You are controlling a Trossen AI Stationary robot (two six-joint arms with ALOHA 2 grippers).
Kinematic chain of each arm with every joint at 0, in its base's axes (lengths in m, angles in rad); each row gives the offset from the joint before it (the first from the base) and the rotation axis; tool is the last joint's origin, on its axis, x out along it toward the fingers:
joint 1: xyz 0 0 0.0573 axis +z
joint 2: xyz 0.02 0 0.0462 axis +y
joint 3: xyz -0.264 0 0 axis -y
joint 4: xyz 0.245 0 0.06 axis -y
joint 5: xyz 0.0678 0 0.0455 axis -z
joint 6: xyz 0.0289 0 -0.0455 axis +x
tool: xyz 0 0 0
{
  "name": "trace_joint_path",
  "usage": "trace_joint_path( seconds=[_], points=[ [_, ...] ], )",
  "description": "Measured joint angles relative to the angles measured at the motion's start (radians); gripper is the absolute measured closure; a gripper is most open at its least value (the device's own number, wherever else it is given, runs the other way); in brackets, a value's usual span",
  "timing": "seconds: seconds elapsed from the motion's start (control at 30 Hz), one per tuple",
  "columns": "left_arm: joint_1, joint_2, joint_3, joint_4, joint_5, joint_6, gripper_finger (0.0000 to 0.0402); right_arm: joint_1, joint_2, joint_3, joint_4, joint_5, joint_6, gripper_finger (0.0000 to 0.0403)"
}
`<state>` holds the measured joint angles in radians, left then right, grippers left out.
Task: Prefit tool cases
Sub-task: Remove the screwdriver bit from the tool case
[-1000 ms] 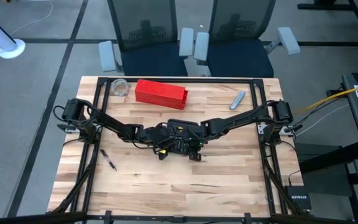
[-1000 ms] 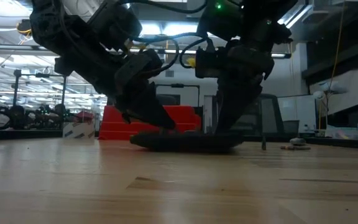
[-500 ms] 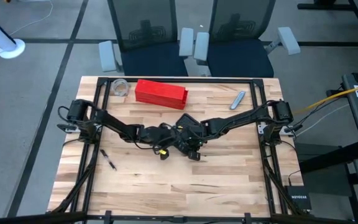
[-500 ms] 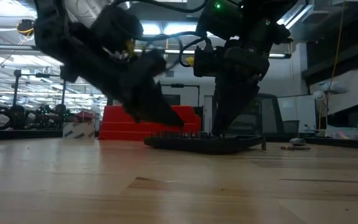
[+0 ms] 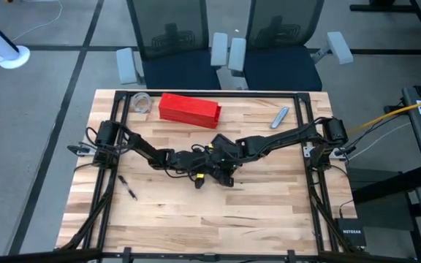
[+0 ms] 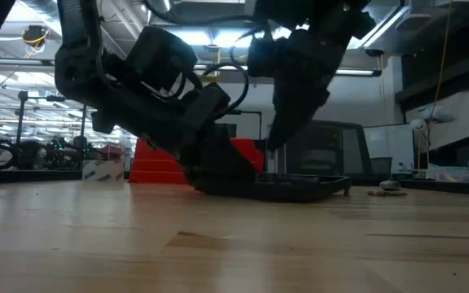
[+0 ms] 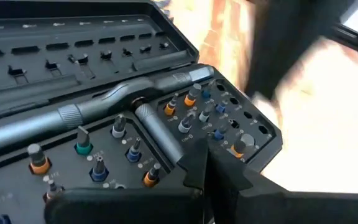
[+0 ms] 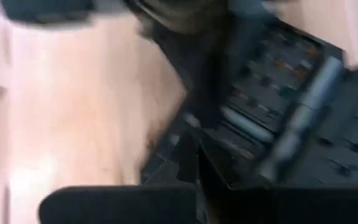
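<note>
Setting: robotics laboratory or industrial test hall. Evidence: a butcher-block worktop (image 5: 269, 212) fitted with a black metal frame, standing on grey carpet tile; two mesh-backed office chairs (image 5: 225, 36) pushed against its far edge; a yellow cable (image 5: 386, 113) trailing to equipment alongside. Level view: long open hall under ceiling strip lights (image 6: 218, 37), with racks and machinery in rows behind.

A light wooden butcher-block table (image 5: 269, 219) carried an open black plastic tool case (image 6: 300, 185) at centre, a long red box (image 5: 189, 109), a clear round container (image 5: 141, 103), a small grey tool (image 5: 280, 117) and a dark pen-like item (image 5: 129, 188).
</note>
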<state>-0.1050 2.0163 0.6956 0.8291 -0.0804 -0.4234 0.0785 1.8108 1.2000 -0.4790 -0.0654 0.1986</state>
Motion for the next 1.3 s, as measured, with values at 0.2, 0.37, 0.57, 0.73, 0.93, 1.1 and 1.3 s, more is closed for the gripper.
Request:
trace_joint_path(
  seconds=[0.2, 0.37, 0.57, 0.73, 0.93, 1.1, 1.3],
  points=[
    [-0.012, -0.006, -0.002, -0.010, 0.015, -0.021, 0.0401, -0.023, -0.034, -0.001, -0.199, 0.056, -0.023, 0.0402],
    [-0.006, -0.034, -0.006, -0.023, 0.015, -0.004, 0.0401, -0.035, -0.153, -0.111, -0.305, 0.100, -0.006, 0.0402],
    [0.027, -0.085, -0.011, -0.052, 0.007, 0.050, 0.0401, -0.042, -0.383, -0.362, -0.254, 0.169, 0.245, 0.0402],
    [0.061, -0.153, -0.009, -0.113, -0.005, 0.091, 0.0402, -0.041, -0.505, -0.523, -0.155, 0.215, 0.400, 0.0402],
    [0.087, -0.256, -0.008, -0.208, -0.004, 0.176, 0.0401, -0.040, -0.515, -0.621, -0.041, 0.217, 0.478, 0.0400],
    [0.108, -0.322, -0.007, -0.289, -0.029, 0.245, 0.0402, -0.040, -0.515, -0.626, 0.034, 0.266, 0.504, 0.0367],
    [0.180, -0.328, -0.007, -0.306, -0.033, 0.278, 0.0401, -0.040, -0.515, -0.626, 0.015, 0.256, 0.506, 0.0285]
  ],
)
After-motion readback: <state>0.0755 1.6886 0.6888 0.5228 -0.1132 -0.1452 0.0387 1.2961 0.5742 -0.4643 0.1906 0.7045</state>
